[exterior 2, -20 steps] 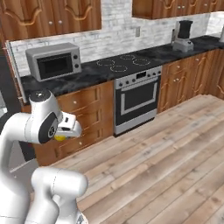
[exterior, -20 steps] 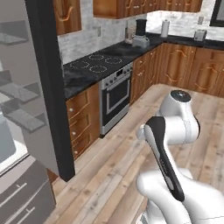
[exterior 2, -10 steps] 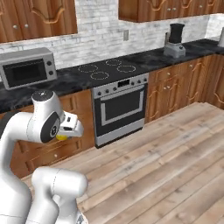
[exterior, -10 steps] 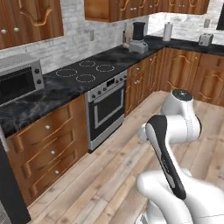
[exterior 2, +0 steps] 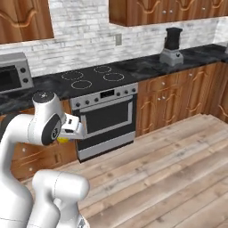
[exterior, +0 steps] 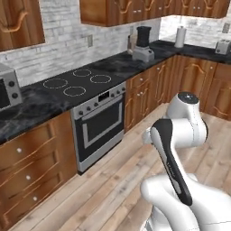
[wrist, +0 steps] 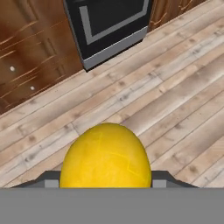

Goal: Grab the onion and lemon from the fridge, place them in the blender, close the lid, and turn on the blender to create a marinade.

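Lemon carried past the oven

The counter (exterior: 113, 67) bears the blender (exterior 2: 172, 46), well away from the arm; the oven (exterior 2: 107, 120) stands below; the fingers (wrist: 106, 183) are clamped on the lemon (wrist: 105, 156) over the wooden floor (wrist: 175, 87).

The white arm is folded back on itself above the base. In the left base view its dark-striped forearm slants up from the lower right to a rounded elbow joint, and the upper link bends down from there. In the right base view the arm rises from the lower left, its round shoulder joint stands high, and the wrist reaches forward to the gripper (exterior 2: 67, 136), held low and close to the robot's own body. The jaws stand part-way apart, closed on the lemon (wrist: 105, 157), which sits between them in the hand view; a sliver of yellow shows under the hand in the right base view.
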